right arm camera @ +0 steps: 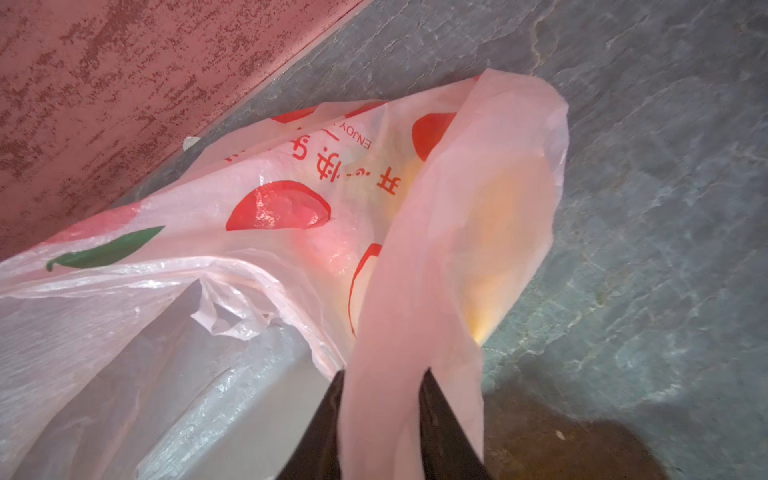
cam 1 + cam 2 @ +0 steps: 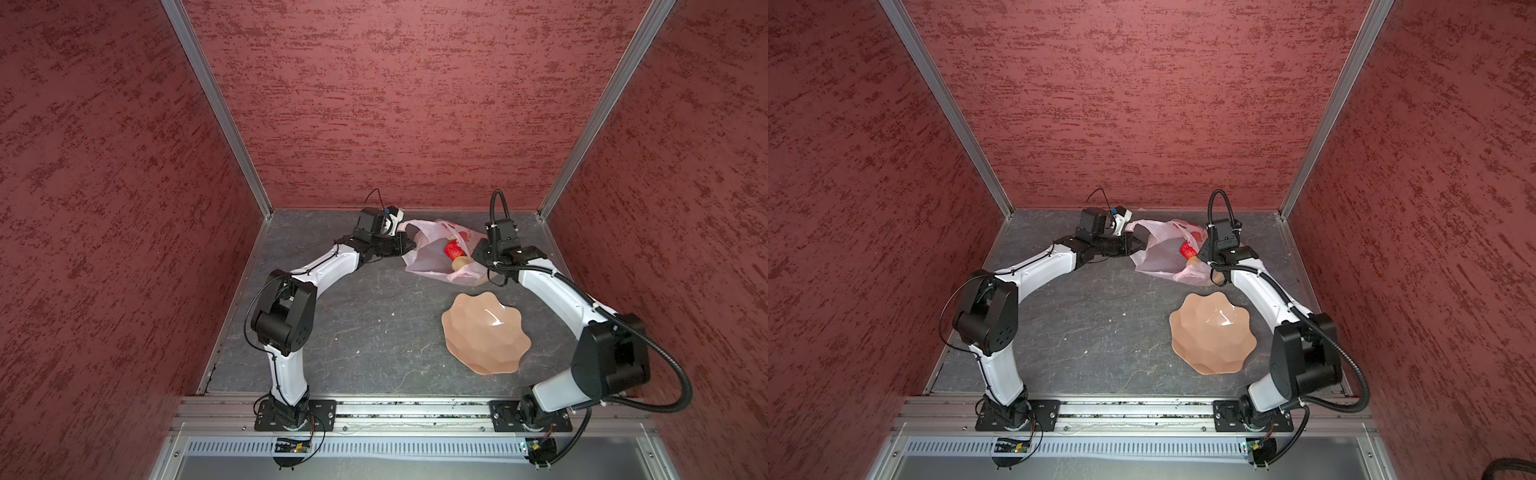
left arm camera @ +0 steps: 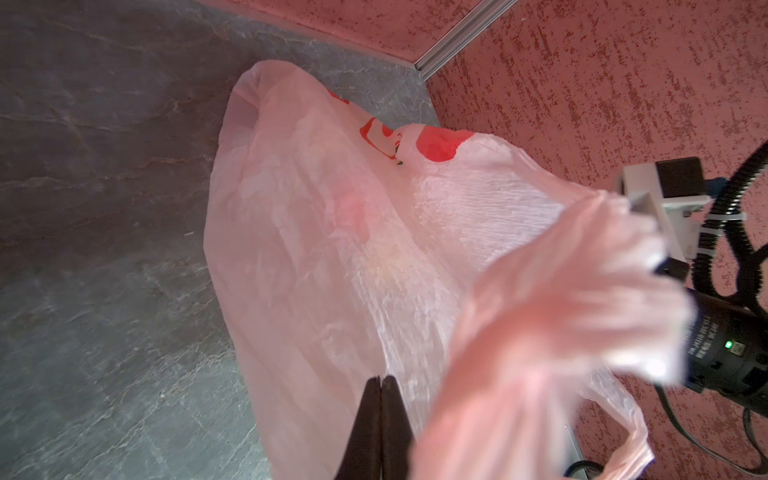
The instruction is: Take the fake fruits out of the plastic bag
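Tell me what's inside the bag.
In the bag, a red fruit and a beige one show at its mouth. A yellowish shape glows through the film. Any other fruit is covered.

Red textured walls [image 2: 374, 104], grey stone floor [image 2: 353, 332]

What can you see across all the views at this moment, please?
plastic bag: one, pale pink with red print, far side of the table, mouth open.
fake fruits: two showing, red and beige, inside the bag; any more hidden.
bowl: one, peach, empty, near the right arm.
table: one, grey.
walls: three, red.
left end effector: one, black, shut on the bag's edge.
right end effector: one, black, closing on a bag handle.
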Controlling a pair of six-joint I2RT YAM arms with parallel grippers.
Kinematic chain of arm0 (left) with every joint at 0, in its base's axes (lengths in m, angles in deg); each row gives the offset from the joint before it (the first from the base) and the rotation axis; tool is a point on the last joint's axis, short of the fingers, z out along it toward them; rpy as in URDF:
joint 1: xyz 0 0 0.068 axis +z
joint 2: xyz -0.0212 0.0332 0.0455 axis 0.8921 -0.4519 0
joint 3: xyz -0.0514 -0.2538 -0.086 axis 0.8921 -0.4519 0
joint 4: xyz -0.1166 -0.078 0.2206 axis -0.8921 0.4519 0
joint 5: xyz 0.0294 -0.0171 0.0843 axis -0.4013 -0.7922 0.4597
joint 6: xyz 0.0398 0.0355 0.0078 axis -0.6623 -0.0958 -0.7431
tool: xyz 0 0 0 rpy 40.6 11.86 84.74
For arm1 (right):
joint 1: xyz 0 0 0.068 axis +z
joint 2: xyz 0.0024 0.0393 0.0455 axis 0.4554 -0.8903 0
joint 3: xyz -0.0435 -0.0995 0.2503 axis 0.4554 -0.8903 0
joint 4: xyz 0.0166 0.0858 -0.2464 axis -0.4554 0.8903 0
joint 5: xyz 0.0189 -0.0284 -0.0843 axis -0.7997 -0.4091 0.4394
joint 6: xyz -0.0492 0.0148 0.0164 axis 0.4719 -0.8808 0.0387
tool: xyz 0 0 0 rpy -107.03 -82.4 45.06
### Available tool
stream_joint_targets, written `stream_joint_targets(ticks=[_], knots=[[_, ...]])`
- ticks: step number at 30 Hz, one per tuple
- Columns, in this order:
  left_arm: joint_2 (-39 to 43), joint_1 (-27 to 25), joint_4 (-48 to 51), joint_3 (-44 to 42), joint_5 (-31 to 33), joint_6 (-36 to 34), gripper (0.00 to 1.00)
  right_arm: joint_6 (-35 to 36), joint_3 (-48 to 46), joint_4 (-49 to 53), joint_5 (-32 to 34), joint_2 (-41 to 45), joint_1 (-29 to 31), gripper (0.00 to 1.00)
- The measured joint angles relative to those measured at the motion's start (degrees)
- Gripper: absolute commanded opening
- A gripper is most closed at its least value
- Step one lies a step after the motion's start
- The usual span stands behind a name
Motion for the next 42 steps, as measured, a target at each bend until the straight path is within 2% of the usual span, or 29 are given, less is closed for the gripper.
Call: stream_joint_targets(ticks=[6,12,16,22,28,34,39,42], knots=[[0.0,3.5,-7.4,-2.5,0.2,5.8,0.00,6.2,0.7,-9.4,-8.2,-4.0,-0.2,0.04],[2.1,7.8,-9.9,-6.6,2.1,8.2,0.00,12.2,7.4,-13.9,-17.0,-11.4,0.3,0.02],[7.8,9.7,-10.5,-11.6,4.4,9.0,0.00,16.2,12.9,-14.2,-20.9,-15.0,2.1,0.01],[21.5,12.4,-8.7,-19.3,9.7,9.0,0.00,21.6,22.4,-12.3,-25.1,-19.5,7.4,0.01],[37.9,12.8,0.0,-26.1,16.1,7.2,0.00,25.0,24.7,-9.6,-27.2,-20.7,14.0,0.01],[55.4,11.9,14.4,-31.6,22.1,7.4,0.00,25.4,17.9,-9.0,-28.3,-18.3,19.0,0.03],[67.2,5.7,25.7,-34.7,27.8,10.0,0.00,25.1,9.3,-8.1,-28.4,-11.6,20.7,0.05],[73.7,0.2,32.4,-37.2,31.7,13.2,0.00,24.5,3.4,-8.2,-28.3,-5.4,21.3,0.12]])
